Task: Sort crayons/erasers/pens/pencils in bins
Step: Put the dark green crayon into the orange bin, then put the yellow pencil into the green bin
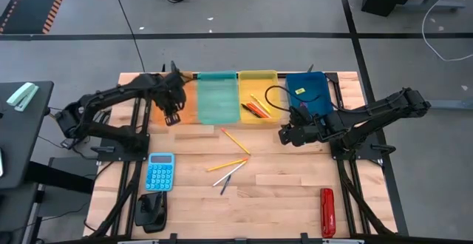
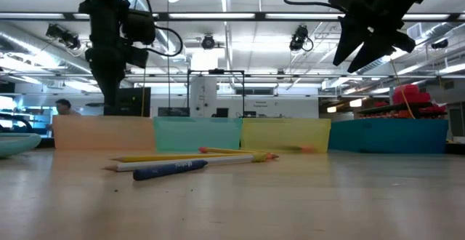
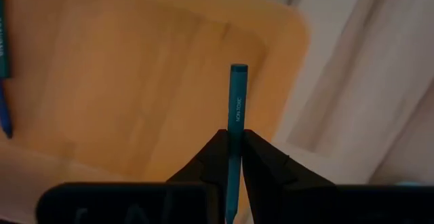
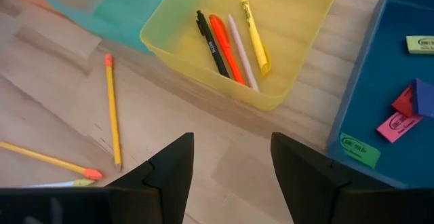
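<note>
The wooden table (image 1: 281, 185) carries four bins (image 1: 217, 100), loose pencils (image 1: 235, 141), a calculator (image 1: 160, 171) and a red tool (image 1: 327, 212).

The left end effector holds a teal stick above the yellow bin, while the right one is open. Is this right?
Not quite. The left end effector holds the teal stick above the orange bin, as the left wrist view shows. The right end effector is indeed open.
</note>
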